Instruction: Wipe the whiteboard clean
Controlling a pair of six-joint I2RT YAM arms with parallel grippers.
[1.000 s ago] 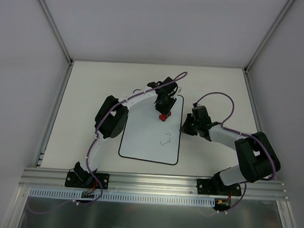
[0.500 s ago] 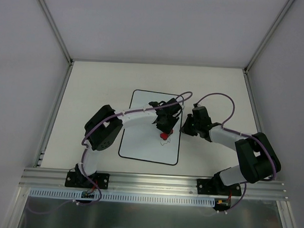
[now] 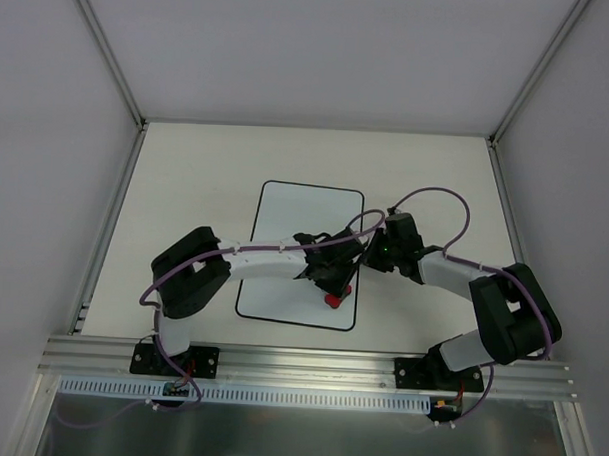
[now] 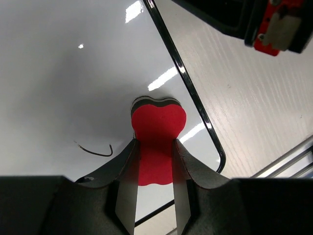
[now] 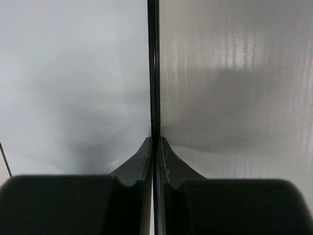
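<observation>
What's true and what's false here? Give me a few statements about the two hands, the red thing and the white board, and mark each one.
1. The left hand grips a red eraser against the whiteboard. True.
2. The eraser is at the board's far left corner. False: it is near the board's near right corner.
3. The board is wiped fully clean. False: a thin dark pen mark shows beside the eraser.
4. The right hand is closed on the board's right edge. True.
</observation>
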